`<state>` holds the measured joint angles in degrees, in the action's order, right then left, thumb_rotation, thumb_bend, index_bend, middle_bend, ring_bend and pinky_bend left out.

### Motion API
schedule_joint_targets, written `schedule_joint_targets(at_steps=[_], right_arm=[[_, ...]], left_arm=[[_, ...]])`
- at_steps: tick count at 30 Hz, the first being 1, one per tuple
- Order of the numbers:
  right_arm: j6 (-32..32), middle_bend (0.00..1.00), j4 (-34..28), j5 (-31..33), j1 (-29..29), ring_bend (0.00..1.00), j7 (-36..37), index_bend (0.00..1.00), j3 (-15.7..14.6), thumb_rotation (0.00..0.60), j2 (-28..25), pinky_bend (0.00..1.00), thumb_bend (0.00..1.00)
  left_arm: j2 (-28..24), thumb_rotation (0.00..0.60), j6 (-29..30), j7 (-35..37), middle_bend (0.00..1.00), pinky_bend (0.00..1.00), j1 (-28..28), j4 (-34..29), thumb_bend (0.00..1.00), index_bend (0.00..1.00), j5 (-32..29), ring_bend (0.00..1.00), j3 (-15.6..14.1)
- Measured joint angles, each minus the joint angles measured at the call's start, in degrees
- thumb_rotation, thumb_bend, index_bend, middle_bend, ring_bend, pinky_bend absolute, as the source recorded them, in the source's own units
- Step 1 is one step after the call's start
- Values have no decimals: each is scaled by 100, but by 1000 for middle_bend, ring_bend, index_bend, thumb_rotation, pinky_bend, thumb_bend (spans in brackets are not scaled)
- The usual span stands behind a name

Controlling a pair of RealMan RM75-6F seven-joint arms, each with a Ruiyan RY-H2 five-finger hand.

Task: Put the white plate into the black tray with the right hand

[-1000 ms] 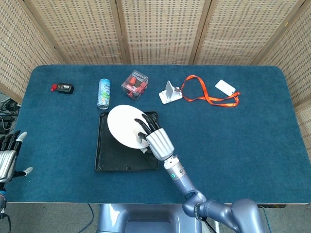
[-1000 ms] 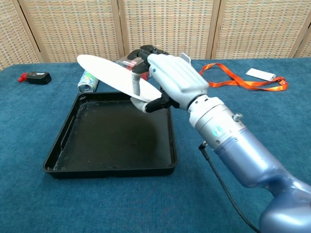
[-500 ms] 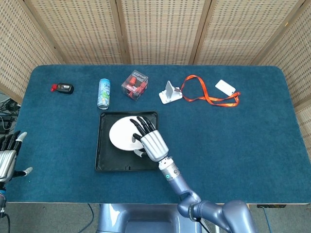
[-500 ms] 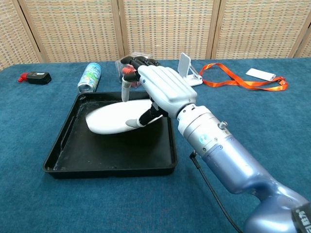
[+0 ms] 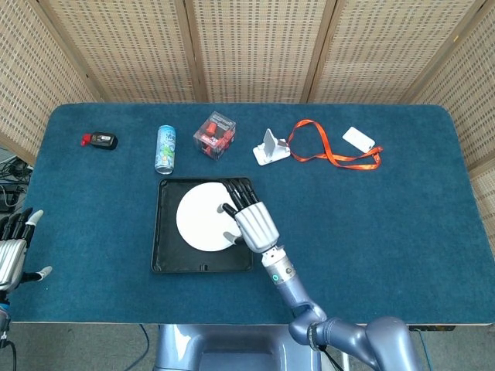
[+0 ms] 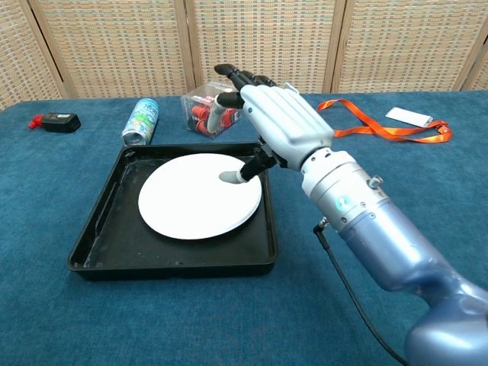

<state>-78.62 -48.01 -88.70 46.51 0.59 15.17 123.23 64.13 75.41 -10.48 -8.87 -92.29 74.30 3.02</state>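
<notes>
White plate (image 5: 203, 217) lies flat in the black tray (image 5: 164, 247), right hand (image 5: 251, 222) over its right edge.
Head view: the fingers (image 5: 235, 193) are spread apart, holding nothing; the left hand (image 5: 11, 251) hangs open off the counter's (image 5: 371, 224) left edge. Chest view: the plate (image 6: 194, 198) rests on the tray (image 6: 107, 244) floor, the thumb tip at its rim; I cannot tell if it touches.
</notes>
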Motion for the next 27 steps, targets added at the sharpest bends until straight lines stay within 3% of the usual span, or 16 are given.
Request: schedule_joint_targets(at_steps=[7, 17, 27], right_arm=[[-102, 0, -591, 78, -540, 0, -323, 288, -234, 600, -783, 2, 228], [-177, 0, -2237, 586, -1851, 0, -941, 28, -803, 600, -2577, 0, 215], [-517, 0, -3274, 720, -2884, 0, -1161, 0, -1402, 600, -3890, 0, 215]], left_arm=[[-8, 600, 110, -21, 0, 0, 29, -36, 0, 0, 77, 0, -6], [36, 600, 259, -238, 0, 0, 49, -121, 0, 0, 208, 0, -32], [125, 600, 404, -561, 0, 0, 72, -182, 0, 0, 299, 0, -58]])
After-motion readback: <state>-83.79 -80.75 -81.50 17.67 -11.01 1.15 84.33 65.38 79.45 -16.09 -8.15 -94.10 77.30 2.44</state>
